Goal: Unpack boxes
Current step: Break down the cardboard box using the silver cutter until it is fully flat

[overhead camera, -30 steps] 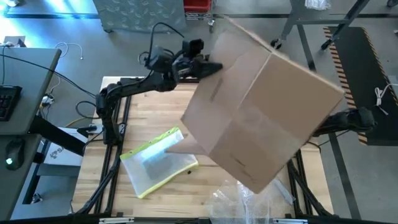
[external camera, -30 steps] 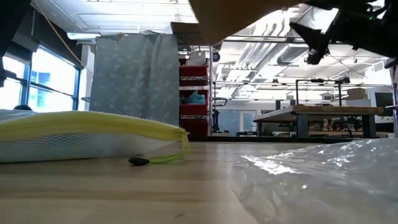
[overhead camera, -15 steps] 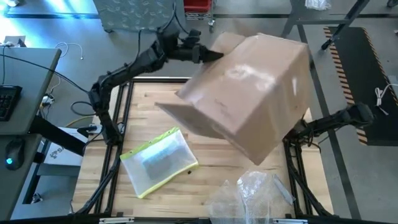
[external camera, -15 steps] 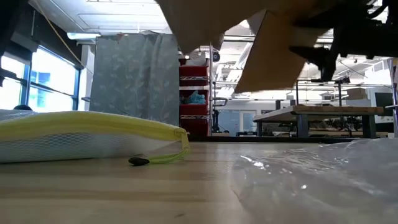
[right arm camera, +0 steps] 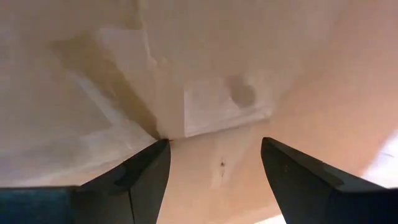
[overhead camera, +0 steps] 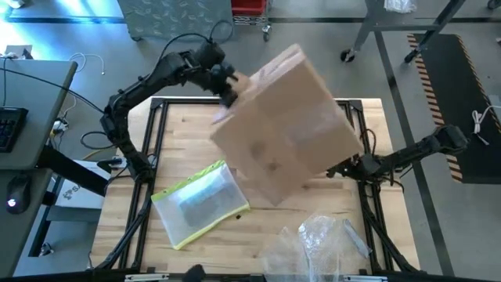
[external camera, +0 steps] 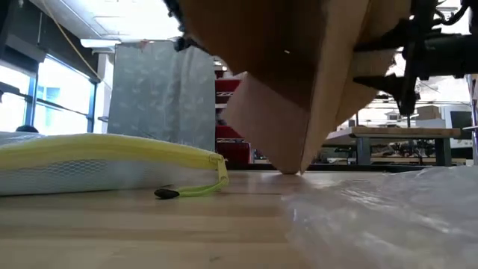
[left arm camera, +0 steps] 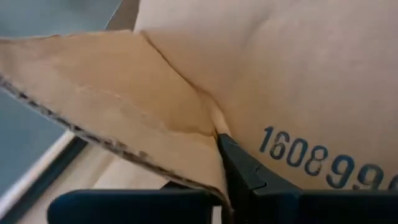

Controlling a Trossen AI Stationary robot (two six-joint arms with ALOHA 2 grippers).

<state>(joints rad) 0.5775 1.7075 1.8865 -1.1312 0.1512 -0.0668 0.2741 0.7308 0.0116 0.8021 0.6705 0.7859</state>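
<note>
Overhead, left gripper (overhead camera: 231,94) pinches the carton (overhead camera: 286,125) flap; right gripper (right arm camera: 214,165) gapes outside it.

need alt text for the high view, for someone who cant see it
A large plain brown cardboard carton hangs tilted above a wooden table, the left gripper shut on its far edge and the right gripper open at its right side. A clear flat sleeve with yellow edge and crinkly clear plastic film lie on the table nearer the camera.

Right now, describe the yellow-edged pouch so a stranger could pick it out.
On the wooden table, look left of the big cardboard box. The pouch lies flat there, clear with a yellow zip edge, unlike the crinkly plastic film nearby.
</note>
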